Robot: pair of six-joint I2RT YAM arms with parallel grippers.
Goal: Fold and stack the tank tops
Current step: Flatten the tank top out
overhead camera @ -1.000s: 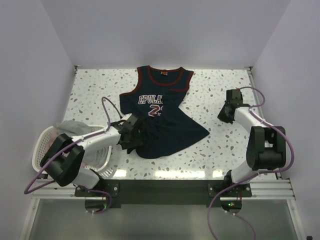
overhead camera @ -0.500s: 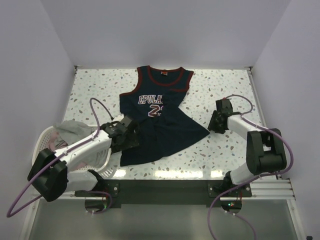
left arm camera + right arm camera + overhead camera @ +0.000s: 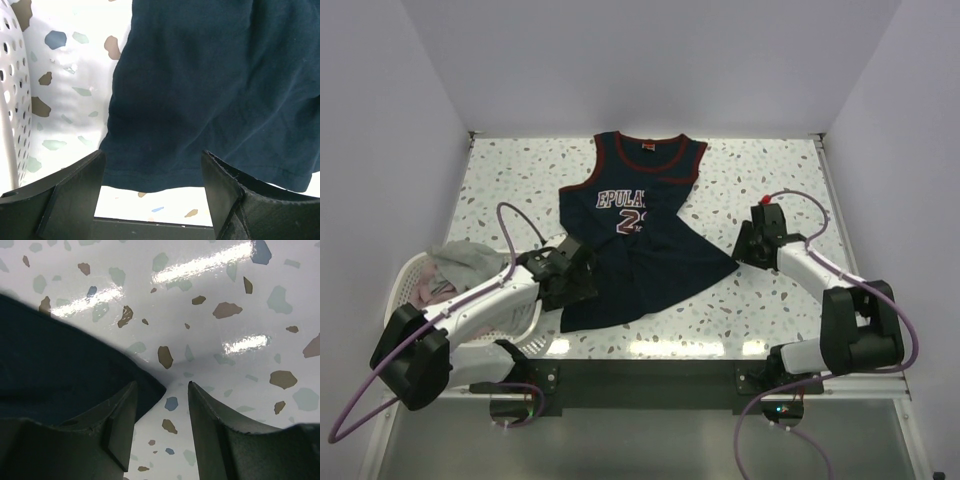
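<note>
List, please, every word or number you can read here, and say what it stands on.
"EPULA": white letters on the navy jersey's chest, cut off where the cloth folds over.
"2": dark red number with a white outline below, the next digit half hidden.
Neck label: too small to read.
No other text shows.

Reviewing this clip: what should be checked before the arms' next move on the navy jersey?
1. Left claw open at the navy jersey's near hem: ok.
2. Right claw open, straddling the hem corner: ok.
3. Cloth gripped: not ok, both claws open.
4. Jersey lying flat: not ok, lower half creased.
5. Basket apart from jersey: ok.
</note>
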